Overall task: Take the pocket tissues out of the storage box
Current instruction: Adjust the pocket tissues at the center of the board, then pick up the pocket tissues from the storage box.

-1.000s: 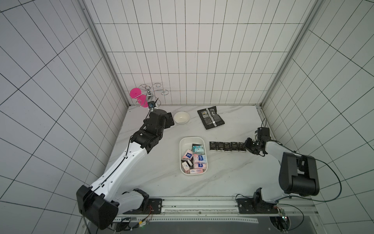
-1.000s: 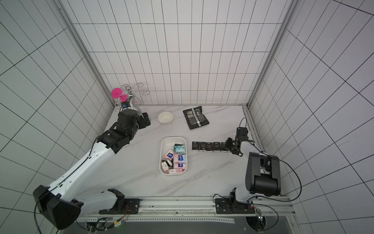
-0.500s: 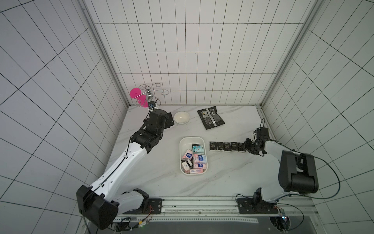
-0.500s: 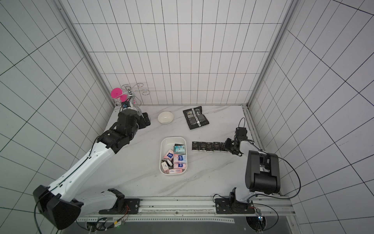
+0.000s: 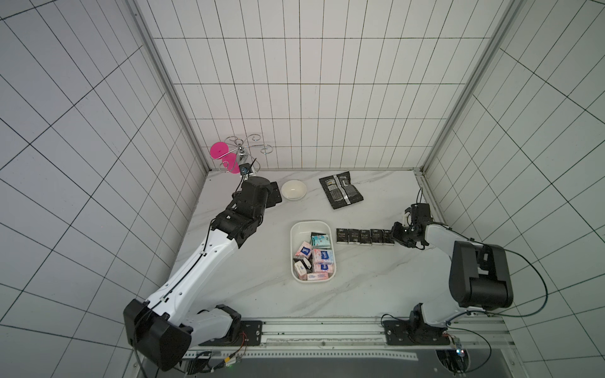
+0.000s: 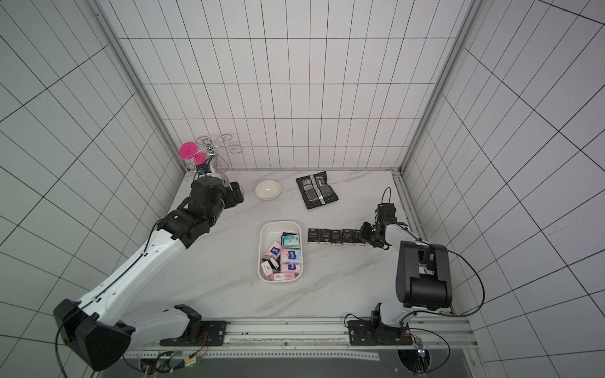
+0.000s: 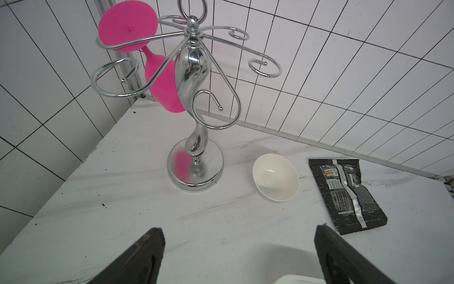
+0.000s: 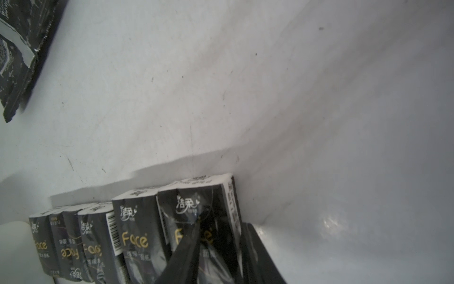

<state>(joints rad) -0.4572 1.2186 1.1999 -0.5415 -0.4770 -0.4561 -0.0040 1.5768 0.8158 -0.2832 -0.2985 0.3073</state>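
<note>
The white storage box [image 5: 302, 232] [image 6: 273, 230] sits mid-table in both top views. Inside lie several pocket tissues [image 5: 322, 257] [image 6: 290, 257], pink-white ones and a teal one [image 5: 320, 241]. To its right, several black "Face" packets [image 5: 360, 237] [image 6: 330, 236] stand in a row on the table. My right gripper [image 5: 393, 236] [image 6: 363, 236] [image 8: 222, 222] is at the row's right end, shut on the last black packet [image 8: 189, 204], one finger on each side. At the far left, my left gripper [image 5: 276, 196] [image 6: 237, 195] [image 7: 238, 230] is open with nothing between its fingers.
A small white bowl [image 5: 293, 189] [image 7: 275, 177] and a black foil pouch [image 5: 341, 189] [image 7: 346, 194] lie near the back wall. A chrome rack with a pink glass [image 5: 240, 157] [image 7: 194, 98] fills the back left corner. Tiled walls close three sides.
My right gripper has edged slightly left along the row's end. The left arm has not moved.
</note>
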